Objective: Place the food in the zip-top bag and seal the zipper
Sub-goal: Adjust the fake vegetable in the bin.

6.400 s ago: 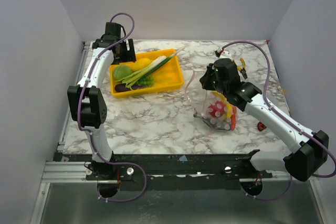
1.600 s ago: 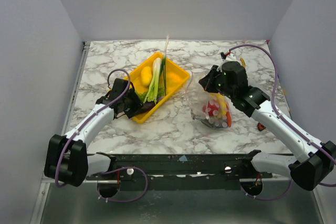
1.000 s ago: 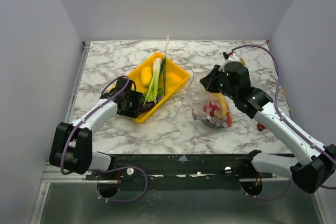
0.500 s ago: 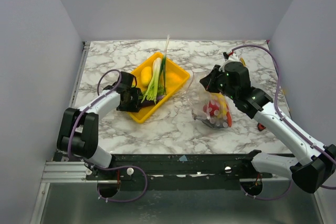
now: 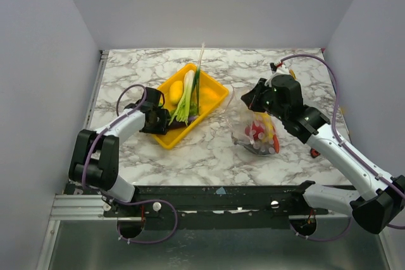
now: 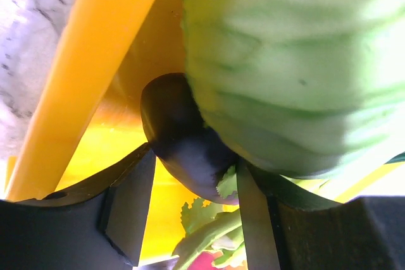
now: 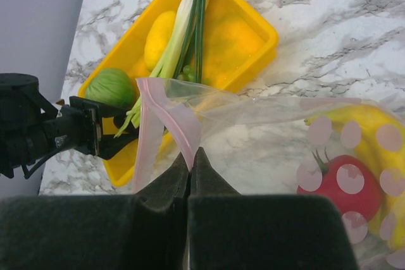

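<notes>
The yellow tray [image 5: 216, 100] lies diagonally mid-table, holding leeks [image 5: 190, 95], a yellow fruit [image 5: 176, 90], a green cabbage [image 6: 291, 61] and a dark purple eggplant [image 6: 180, 150]. My left gripper [image 5: 163, 121] reaches into the tray's near-left corner. Its fingers [image 6: 130, 210] press both sides of the eggplant, with the cabbage just above. The clear zip-top bag [image 5: 252, 129] stands to the right with a red fruit [image 7: 345, 184], a banana and a carrot inside. My right gripper [image 7: 190, 153] is shut on its pink zipper [image 7: 168, 118] and holds the mouth up facing the tray.
A small red object [image 5: 314, 153] lies on the marble by the right arm. An orange-yellow item [image 5: 292, 76] sits behind the right wrist. Grey walls close in the table on three sides. The left arm lies low along the table's left half.
The tray has gone from square at the back left to diagonal nearer the bag. My left gripper moved down to the tray's near corner and narrowed onto the eggplant. The right gripper barely moved.
</notes>
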Controlling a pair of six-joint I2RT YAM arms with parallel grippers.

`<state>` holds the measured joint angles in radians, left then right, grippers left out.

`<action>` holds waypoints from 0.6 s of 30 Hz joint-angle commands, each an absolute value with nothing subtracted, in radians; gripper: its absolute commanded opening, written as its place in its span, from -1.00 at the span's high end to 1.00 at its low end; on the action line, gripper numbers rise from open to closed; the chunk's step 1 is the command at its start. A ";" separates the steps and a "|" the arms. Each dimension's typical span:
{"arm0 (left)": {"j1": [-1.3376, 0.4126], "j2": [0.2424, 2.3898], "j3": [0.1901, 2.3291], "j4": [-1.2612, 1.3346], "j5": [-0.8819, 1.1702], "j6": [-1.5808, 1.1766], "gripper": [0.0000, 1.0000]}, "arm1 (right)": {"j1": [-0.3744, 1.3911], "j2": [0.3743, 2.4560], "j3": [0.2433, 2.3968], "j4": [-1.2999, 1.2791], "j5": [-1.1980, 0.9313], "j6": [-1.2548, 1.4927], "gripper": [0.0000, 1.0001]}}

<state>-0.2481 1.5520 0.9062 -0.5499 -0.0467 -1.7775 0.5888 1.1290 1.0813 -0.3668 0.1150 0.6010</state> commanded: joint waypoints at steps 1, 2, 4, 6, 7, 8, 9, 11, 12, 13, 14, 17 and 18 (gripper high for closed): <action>-0.242 1.467 0.832 -0.615 -0.145 -1.681 0.41 | 0.583 1.104 1.100 -0.377 0.103 0.604 0.99; -0.242 1.429 0.851 -0.622 -0.171 -1.643 0.40 | 0.584 1.104 1.097 -0.376 0.105 0.603 0.99; -0.242 1.364 0.877 -0.627 -0.221 -1.569 0.36 | 0.584 1.103 1.095 -0.375 0.106 0.604 0.99; -0.242 1.303 0.877 -0.576 -0.233 -1.481 0.32 | 0.584 1.104 1.093 -0.366 0.100 0.595 0.99; -0.243 1.281 0.872 -0.546 -0.227 -1.443 0.29 | 0.583 1.103 1.089 -0.353 0.082 0.587 0.99; -0.242 1.260 0.864 -0.508 -0.197 -1.406 0.25 | 0.584 1.103 1.085 -0.332 0.063 0.577 0.99; -0.242 1.248 0.856 -0.479 -0.165 -1.370 0.23 | 0.584 1.103 1.077 -0.314 0.043 0.568 0.99; -0.242 1.225 0.841 -0.415 -0.097 -1.304 0.23 | 0.584 1.114 1.077 -0.293 0.019 0.557 0.99; -0.242 1.214 0.838 -0.398 -0.080 -1.276 0.25 | 0.584 1.121 1.084 -0.292 0.009 0.551 0.99; -0.242 1.194 0.835 -0.386 -0.072 -1.244 0.26 | 0.584 1.127 1.088 -0.293 0.008 0.544 0.99; -0.242 1.171 0.824 -0.364 -0.069 -1.215 0.27 | 0.584 1.129 1.093 -0.293 0.008 0.538 0.99; -0.242 1.067 0.771 -0.283 -0.064 -1.131 0.29 | 0.584 1.127 1.091 -0.279 -0.044 0.513 0.99; -0.242 1.032 0.755 -0.253 -0.051 -1.106 0.31 | 0.584 1.127 1.090 -0.273 -0.057 0.505 0.99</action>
<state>-0.2478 1.1637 0.8124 -0.3943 -0.1032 -1.2770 0.5888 1.1259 1.0809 -0.3325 0.0261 0.5549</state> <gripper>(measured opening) 0.499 0.006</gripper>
